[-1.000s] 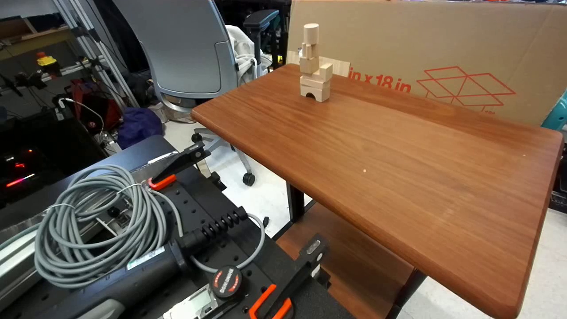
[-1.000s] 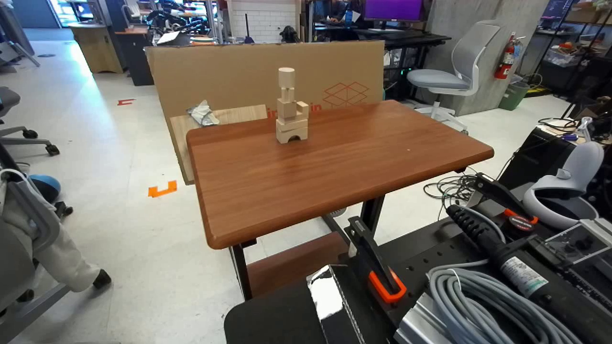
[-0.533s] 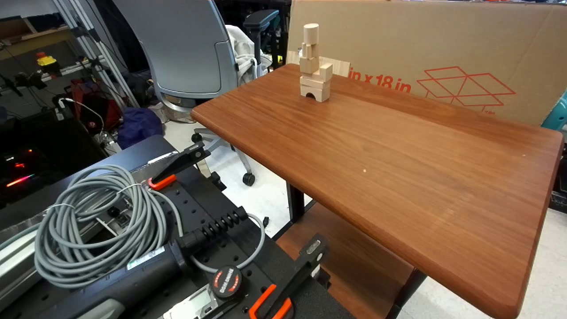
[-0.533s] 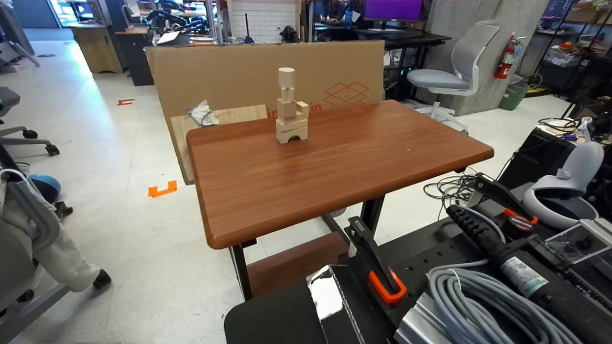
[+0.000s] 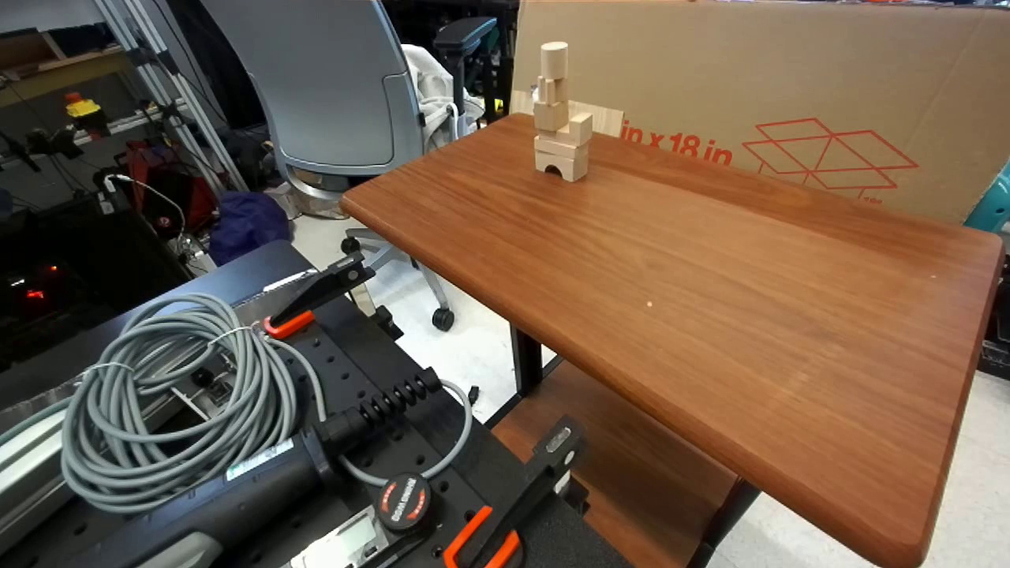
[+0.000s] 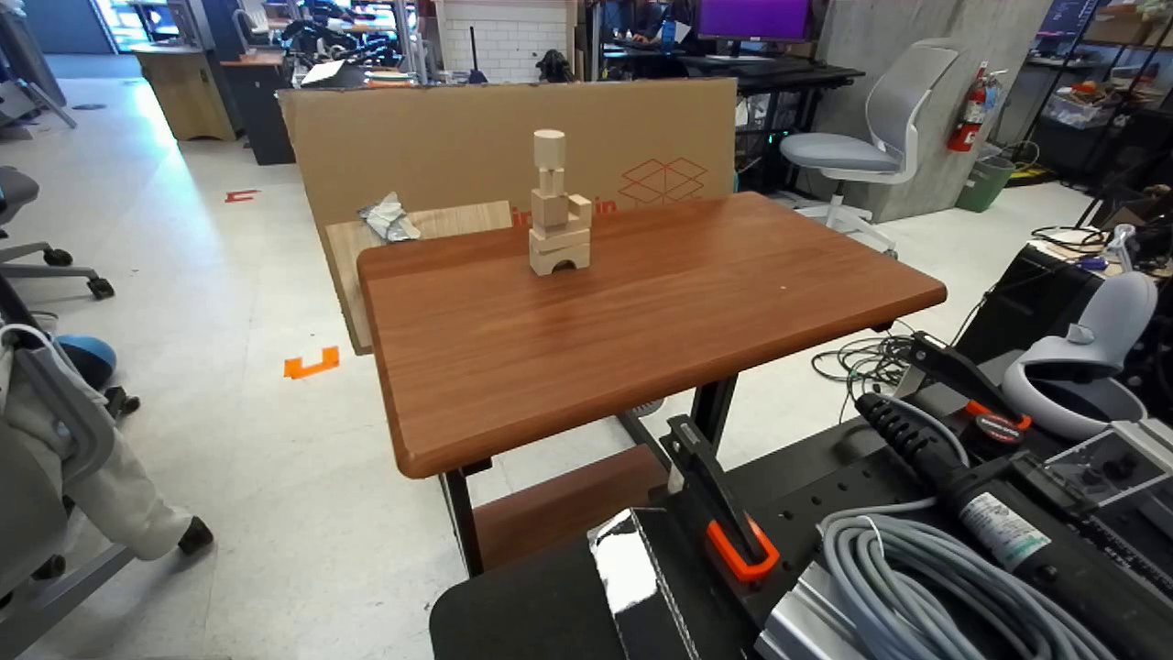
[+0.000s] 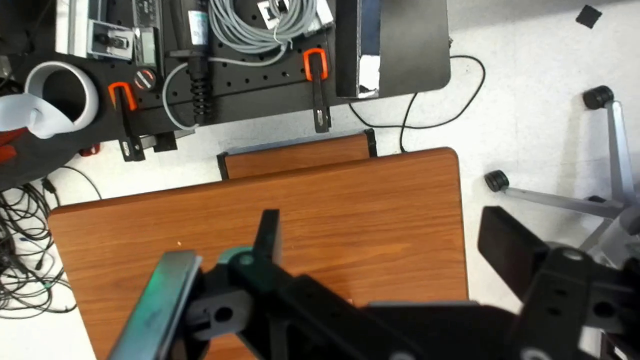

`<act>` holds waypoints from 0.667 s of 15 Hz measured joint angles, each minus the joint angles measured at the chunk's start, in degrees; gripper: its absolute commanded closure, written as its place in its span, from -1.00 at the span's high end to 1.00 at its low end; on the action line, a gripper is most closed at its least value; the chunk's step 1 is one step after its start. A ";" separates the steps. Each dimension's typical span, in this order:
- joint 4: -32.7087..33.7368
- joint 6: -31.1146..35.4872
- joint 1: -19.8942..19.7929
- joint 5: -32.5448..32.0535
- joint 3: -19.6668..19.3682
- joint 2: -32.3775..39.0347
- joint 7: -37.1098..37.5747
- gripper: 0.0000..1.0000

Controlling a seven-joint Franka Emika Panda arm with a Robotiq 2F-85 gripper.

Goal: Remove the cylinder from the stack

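1. Subject. In both exterior views we see the cylinder [image 5: 554, 61] standing upright at the very top of the stack [image 6: 550, 211]; we judge its removal not yet begun.
2. End effector. In the wrist view the gripper [image 7: 382, 227] has its fingers [image 7: 507, 250] spread wide, and we see nothing held between them. It appears in no exterior view, and we cannot make out the stack from the wrist, so its place relative to the stack remains undetermined.
3. Hazard of approach. With the stack unseen from the wrist, a descent off the cylinder's axis could knock it down.
4. Hazard of support. Directly beneath the cylinder, high in the stack, we note slim blocks [image 6: 557, 183], apparently separate upright pieces. Should one finger make contact first, its sideways push could topple them.
5. Hazard of depth. Fingers set too low on the stack could pinch these blocks as well and carry them off.
6. Hazard of fall. The table [image 6: 641, 321] lies under the stack, its far edge close by; a dropped cylinder, being round, could roll over. An overlong reach might strike the cardboard box [image 5: 710, 79] behind the stack.
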 measured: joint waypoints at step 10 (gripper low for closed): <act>7.60 16.19 -0.49 -5.03 -4.73 17.72 -5.97 1.00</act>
